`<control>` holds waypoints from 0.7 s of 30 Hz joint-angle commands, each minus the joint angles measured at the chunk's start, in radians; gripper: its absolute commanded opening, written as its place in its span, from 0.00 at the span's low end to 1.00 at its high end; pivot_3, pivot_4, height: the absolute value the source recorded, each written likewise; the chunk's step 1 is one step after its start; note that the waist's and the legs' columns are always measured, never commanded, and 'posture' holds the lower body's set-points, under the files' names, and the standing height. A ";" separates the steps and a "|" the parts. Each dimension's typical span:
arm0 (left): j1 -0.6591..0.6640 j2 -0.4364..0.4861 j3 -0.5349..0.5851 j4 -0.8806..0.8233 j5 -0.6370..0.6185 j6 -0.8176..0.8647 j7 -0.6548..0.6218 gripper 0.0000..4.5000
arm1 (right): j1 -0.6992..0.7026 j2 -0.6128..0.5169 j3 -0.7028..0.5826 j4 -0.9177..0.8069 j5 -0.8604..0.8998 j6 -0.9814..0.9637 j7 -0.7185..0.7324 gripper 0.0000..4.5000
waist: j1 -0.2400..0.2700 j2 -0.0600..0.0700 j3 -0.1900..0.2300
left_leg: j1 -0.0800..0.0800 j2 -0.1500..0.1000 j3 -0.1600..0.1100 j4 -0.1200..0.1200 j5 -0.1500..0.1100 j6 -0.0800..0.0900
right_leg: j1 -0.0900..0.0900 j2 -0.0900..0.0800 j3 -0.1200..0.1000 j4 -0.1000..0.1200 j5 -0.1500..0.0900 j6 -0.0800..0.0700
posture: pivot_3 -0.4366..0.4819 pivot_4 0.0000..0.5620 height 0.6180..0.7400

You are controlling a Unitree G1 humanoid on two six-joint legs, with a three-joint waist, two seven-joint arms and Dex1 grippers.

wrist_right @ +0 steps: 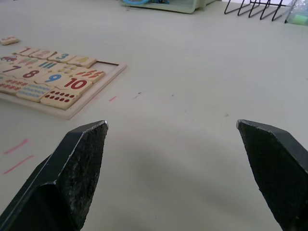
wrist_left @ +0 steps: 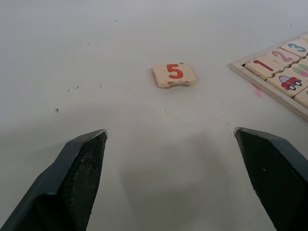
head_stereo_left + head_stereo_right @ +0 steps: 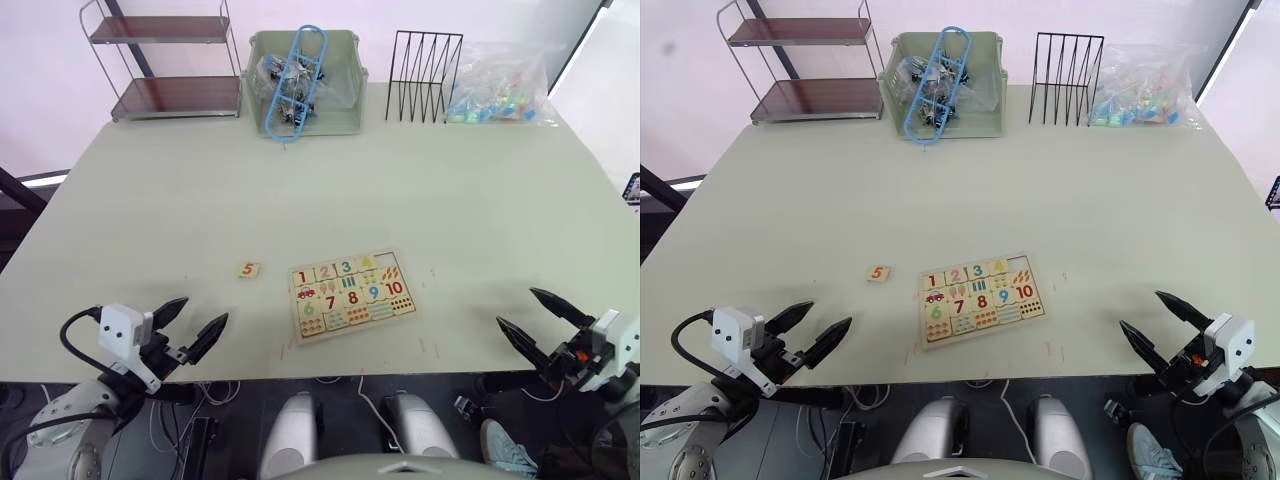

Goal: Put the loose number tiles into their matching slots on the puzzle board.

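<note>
The puzzle board (image 3: 350, 296) lies flat near the table's front edge, slightly turned. Tiles 1, 2, 3 and 4 sit in its top row, and the slot (image 1: 108, 66) at that row's right end is empty. One loose number tile (image 3: 248, 270), an orange 5 (image 2: 174, 74), rests on the table just left of the board. My left gripper (image 3: 206, 308) hovers open at the front left, short of the 5 tile. My right gripper (image 3: 515, 306) is open at the front right, well clear of the board. Neither holds anything.
Along the far edge stand a wire two-tier shelf (image 3: 165, 60), a pale green bin (image 3: 330, 122) with bagged items, a black wire rack (image 3: 425, 62) and a bag of colourful pieces (image 3: 500, 90). Bare table stretches between them and the board.
</note>
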 commanded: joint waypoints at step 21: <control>-0.030 0.035 -0.013 0.030 0.012 -0.043 -0.039 1.00 | 0.012 -0.006 -0.010 -0.058 0.030 0.013 0.029 1.00 | 0.000 0.000 0.000 | 0.000 0.000 0.000 0.000 0.000 0.000 | 0.000 0.000 0.000 0.000 0.000 0.000 | 0.48 0.27 1.00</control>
